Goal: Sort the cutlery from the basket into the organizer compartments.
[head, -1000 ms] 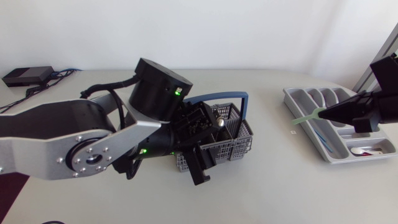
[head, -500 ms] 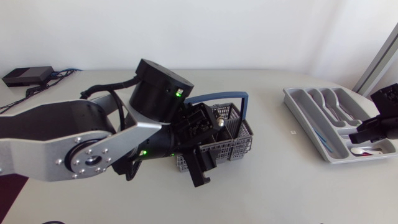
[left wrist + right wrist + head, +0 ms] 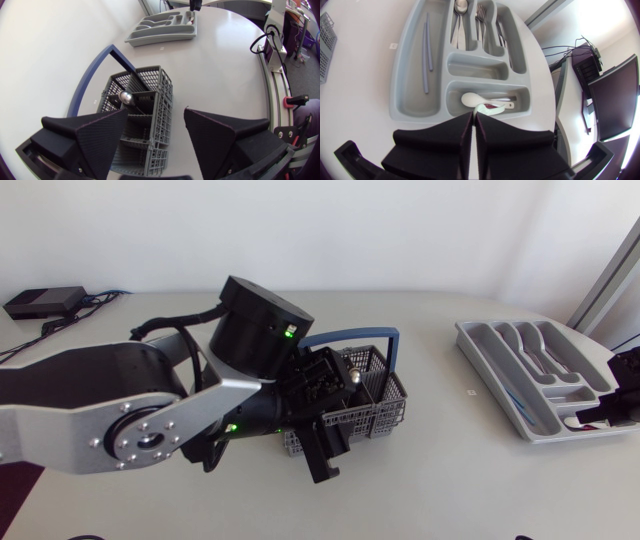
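The grey cutlery basket with a blue handle stands mid-table, a metal utensil upright in it. My left gripper hangs open just above the basket, near its front edge, with nothing between the fingers. The grey organizer lies at the right. My right gripper is over its near end, shut on a pale green utensil whose tip lies over the end compartment, beside a white spoon.
The organizer also holds a long blue-grey piece, spoons and forks. A small white tag lies on the table left of it. A black box with cables sits at the back left.
My right arm has carried the green utensil from above the organizer's left rim to its near right end. The left arm has stayed still.
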`<move>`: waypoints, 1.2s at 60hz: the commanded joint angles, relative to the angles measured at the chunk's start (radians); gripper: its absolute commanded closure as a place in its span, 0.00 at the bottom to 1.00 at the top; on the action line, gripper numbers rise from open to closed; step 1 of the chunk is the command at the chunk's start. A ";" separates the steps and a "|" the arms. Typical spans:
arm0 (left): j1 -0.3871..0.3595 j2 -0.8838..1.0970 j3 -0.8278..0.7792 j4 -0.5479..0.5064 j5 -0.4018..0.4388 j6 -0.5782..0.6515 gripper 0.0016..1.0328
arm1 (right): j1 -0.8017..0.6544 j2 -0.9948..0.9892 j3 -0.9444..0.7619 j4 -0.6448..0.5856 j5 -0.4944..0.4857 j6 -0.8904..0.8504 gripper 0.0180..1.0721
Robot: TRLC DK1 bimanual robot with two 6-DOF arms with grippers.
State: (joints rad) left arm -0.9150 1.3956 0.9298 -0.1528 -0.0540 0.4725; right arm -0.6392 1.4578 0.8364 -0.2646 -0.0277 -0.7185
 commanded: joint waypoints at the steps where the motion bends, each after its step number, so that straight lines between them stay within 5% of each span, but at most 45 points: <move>1: -0.008 -0.014 -0.019 -0.005 0.000 0.005 0.25 | -0.011 0.064 0.015 0.038 0.012 -0.022 0.95; 20: -0.010 -0.021 -0.020 -0.016 -0.001 0.005 0.25 | -0.019 0.210 0.026 0.131 0.035 -0.027 0.93; 38: -0.010 -0.026 -0.026 -0.016 -0.006 0.005 0.25 | -0.002 0.177 0.006 0.145 0.020 -0.027 0.58; 53: -0.008 -0.038 -0.036 -0.016 -0.007 0.005 0.25 | 0.010 0.036 -0.014 0.117 -0.011 -0.022 0.53; 72: -0.008 -0.041 -0.037 -0.014 -0.010 0.005 0.25 | 0.141 -0.358 -0.048 -0.148 -0.279 0.005 0.52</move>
State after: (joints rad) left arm -0.9188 1.3674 0.9150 -0.1646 -0.0589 0.4725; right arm -0.5571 1.1904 0.8280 -0.3637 -0.2661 -0.7307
